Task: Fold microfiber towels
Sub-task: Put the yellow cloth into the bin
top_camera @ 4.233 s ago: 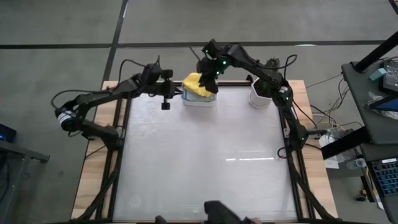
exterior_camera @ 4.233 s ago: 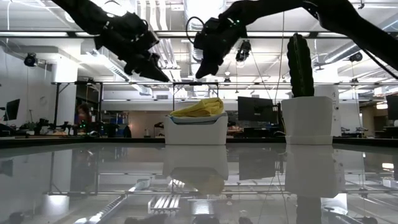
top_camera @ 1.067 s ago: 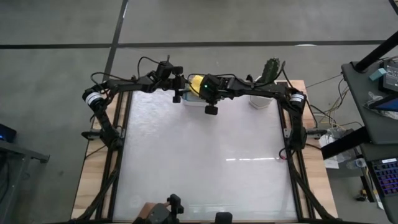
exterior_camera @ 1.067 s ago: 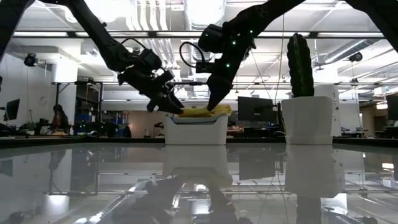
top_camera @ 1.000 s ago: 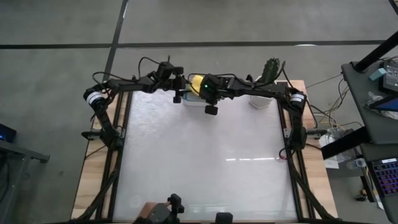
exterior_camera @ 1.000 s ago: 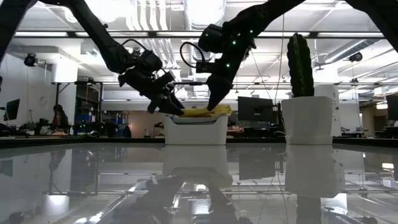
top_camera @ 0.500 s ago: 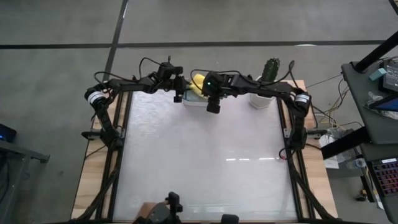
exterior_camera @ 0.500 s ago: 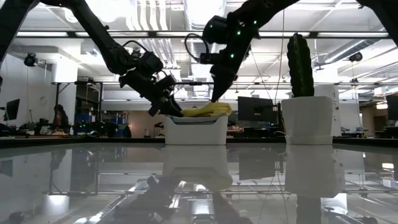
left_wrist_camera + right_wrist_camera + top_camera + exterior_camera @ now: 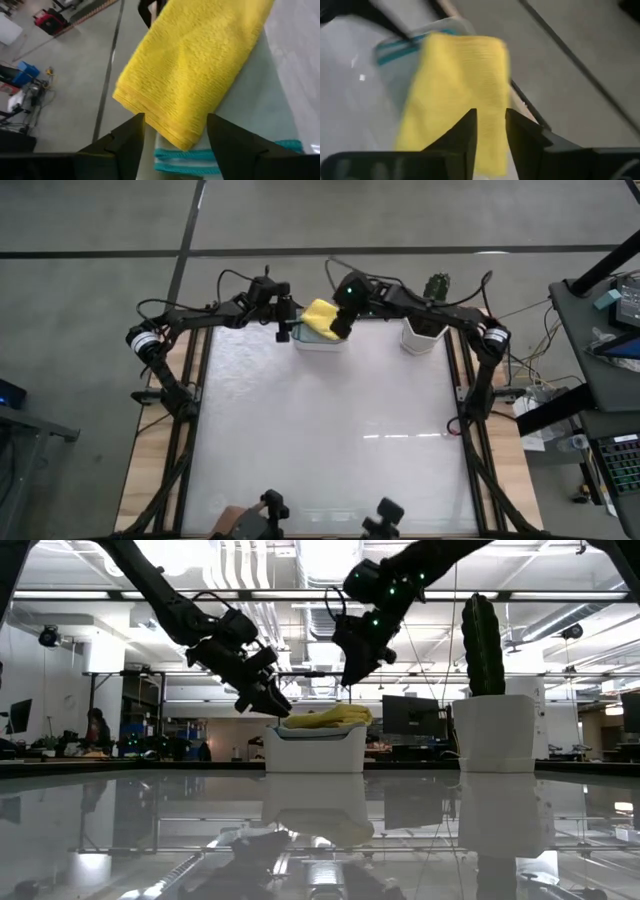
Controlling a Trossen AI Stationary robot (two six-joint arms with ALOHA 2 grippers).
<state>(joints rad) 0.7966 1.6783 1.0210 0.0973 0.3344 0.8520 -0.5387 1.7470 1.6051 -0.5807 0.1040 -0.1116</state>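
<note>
A folded yellow towel lies on top of other cloths in the white tub at the table's far edge. It also shows in the low view. Under it lie a pale cloth and teal edges. My left gripper is open at the tub's left end. Its fingers stand on either side of the yellow towel's corner and hover just above it. My right gripper hangs above the towel, fingers a little apart, holding nothing.
A white pot with a cactus stands to the right of the tub at the far edge and shows in the low view. The glossy table top stretches from the tub to the near edge.
My right gripper has risen off the yellow towel and gone from the tub's near side toward the far edge. My left gripper has lifted slightly at the tub's left end. The yellow towel has stayed on the tub.
</note>
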